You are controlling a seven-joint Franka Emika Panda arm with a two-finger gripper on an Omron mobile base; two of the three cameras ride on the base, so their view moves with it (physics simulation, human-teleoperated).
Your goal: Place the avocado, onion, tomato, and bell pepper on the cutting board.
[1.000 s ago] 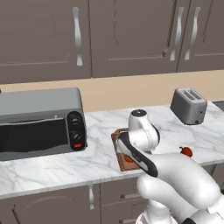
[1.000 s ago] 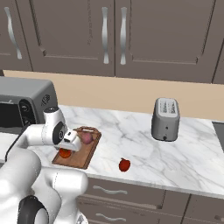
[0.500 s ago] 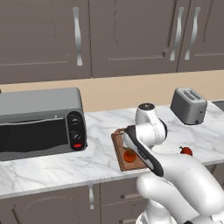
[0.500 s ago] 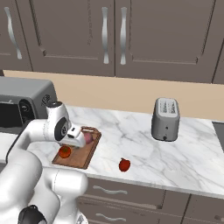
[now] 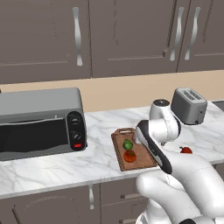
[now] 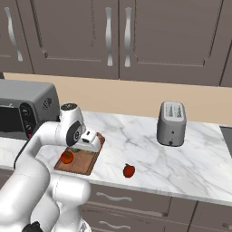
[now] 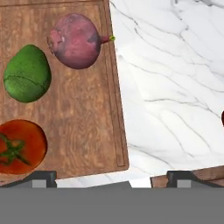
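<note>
- Your hand (image 7: pixel 111 175) hangs spread and empty over the cutting board (image 7: pixel 87 118).
- Bell pepper (image 6: pixel 129 170) sits alone on the tabletop (image 6: pixel 181 158).
- It's probably light, glossy and lumpy: grip across its widest middle.

place: kitchen | cues: marble counter (image 6: pixel 149 145), toaster (image 6: pixel 171 123), microwave (image 5: pixel 39 122) (grey cabinets (image 5: pixel 122 35) above)
</note>
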